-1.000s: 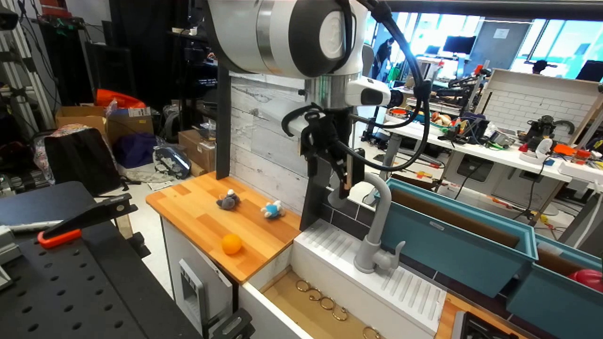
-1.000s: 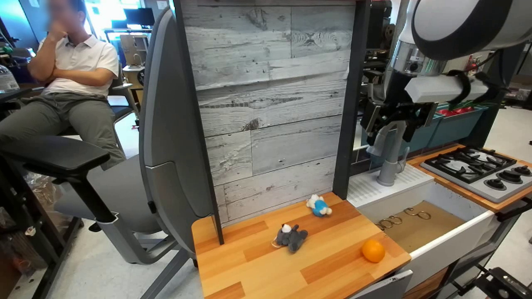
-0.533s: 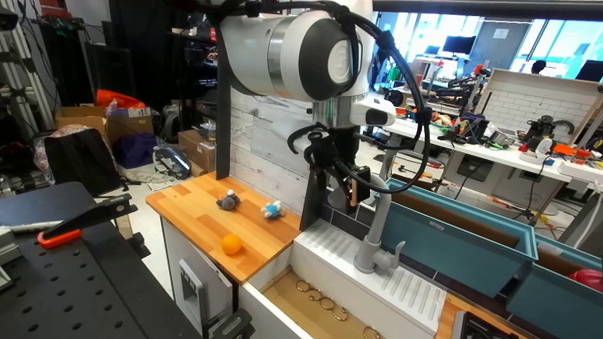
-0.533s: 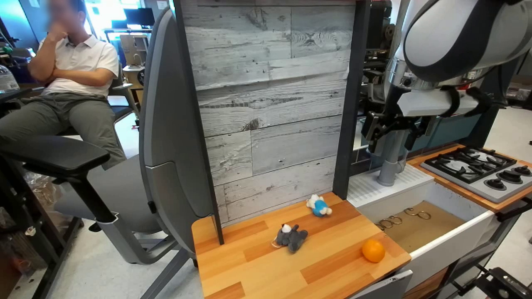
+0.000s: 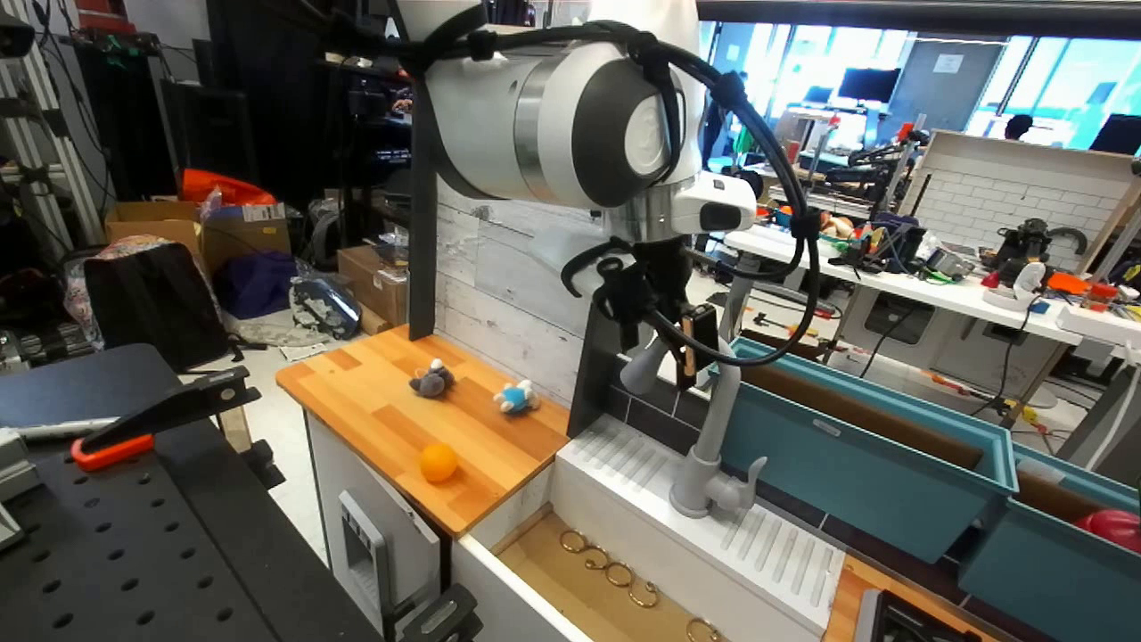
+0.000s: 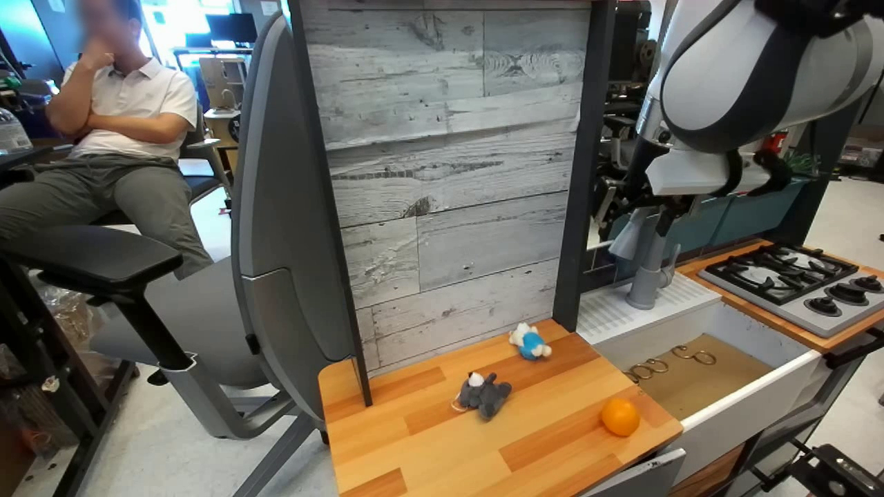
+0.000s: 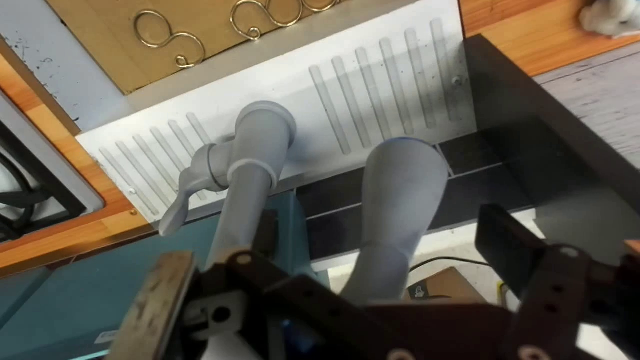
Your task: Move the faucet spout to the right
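Note:
The faucet spout is a grey arched tube; its riser [image 5: 719, 410] and flared outlet end [image 5: 642, 368] show in an exterior view, and it also shows in an exterior view [image 6: 627, 238]. In the wrist view the outlet end [image 7: 402, 195] lies between my fingers, with the riser further left. My gripper [image 5: 658, 361] points down at the arch, its jaws wide apart; it also shows in the wrist view [image 7: 335, 245]. The arch top is hidden behind the gripper. I cannot tell whether a finger touches the tube. The faucet base [image 5: 693, 481] stands on the white ridged ledge [image 5: 606, 455].
Teal planter boxes [image 5: 856, 437] stand behind the faucet. A dark post [image 5: 595, 366] and a wood-print panel [image 6: 449, 152] stand beside it. An open drawer [image 6: 756, 386] is in front. The stove [image 6: 780, 276] is at the far side. Two plush toys and an orange ball [image 5: 438, 463] lie on the wooden counter.
My gripper has come down over the spout, then shifted a little to the right in one exterior view and to the left in the other. The fingers stay open. The spout has not visibly moved.

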You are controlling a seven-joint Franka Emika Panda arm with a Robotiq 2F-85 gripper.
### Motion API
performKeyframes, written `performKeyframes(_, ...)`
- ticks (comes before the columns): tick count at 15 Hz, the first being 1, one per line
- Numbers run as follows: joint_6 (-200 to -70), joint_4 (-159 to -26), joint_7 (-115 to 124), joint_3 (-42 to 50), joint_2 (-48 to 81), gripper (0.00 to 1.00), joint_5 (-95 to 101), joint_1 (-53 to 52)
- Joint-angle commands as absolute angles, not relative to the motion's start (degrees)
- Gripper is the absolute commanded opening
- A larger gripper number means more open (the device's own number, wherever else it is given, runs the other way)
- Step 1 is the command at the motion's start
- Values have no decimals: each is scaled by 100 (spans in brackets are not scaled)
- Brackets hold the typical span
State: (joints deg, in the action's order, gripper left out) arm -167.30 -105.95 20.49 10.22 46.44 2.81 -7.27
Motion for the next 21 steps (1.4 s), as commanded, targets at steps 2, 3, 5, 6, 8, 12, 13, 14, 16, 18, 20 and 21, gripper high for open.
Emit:
performKeyframes(2, -16907, -10333, 2297, 1440, 5036, 100, 76, -1005)
performKeyframes(3, -16878, -10303, 2335, 1475, 5089, 100, 53, -1023)
performKeyframes(5, -16862, -10265, 2382, 1490, 5141, 100, -7, -1074)
performKeyframes(6, -16856, -10287, 2400, 1515, 5141, 100, -24, -1106)
performKeyframes(8, -16836, -10356, 2407, 1535, 5115, 100, -87, -1139)
performKeyframes(12, -16702, -10555, 2492, 1708, 4989, 100, -124, -1219)
performKeyframes(13, -16726, -10618, 2500, 1714, 4933, 100, -149, -1196)
performKeyframes(14, -16735, -10691, 2530, 1751, 4874, 100, -177, -1176)
performKeyframes(16, -16725, -10819, 2641, 1855, 4799, 100, -278, -1149)
performKeyframes(18, -16581, -10921, 2733, 1869, 4722, 100, -434, -1056)
performKeyframes(20, -16273, -10995, 2789, 1804, 4628, 100, -618, -897)
performKeyframes(21, -16064, -11037, 2715, 1687, 4551, 100, -691, -719)
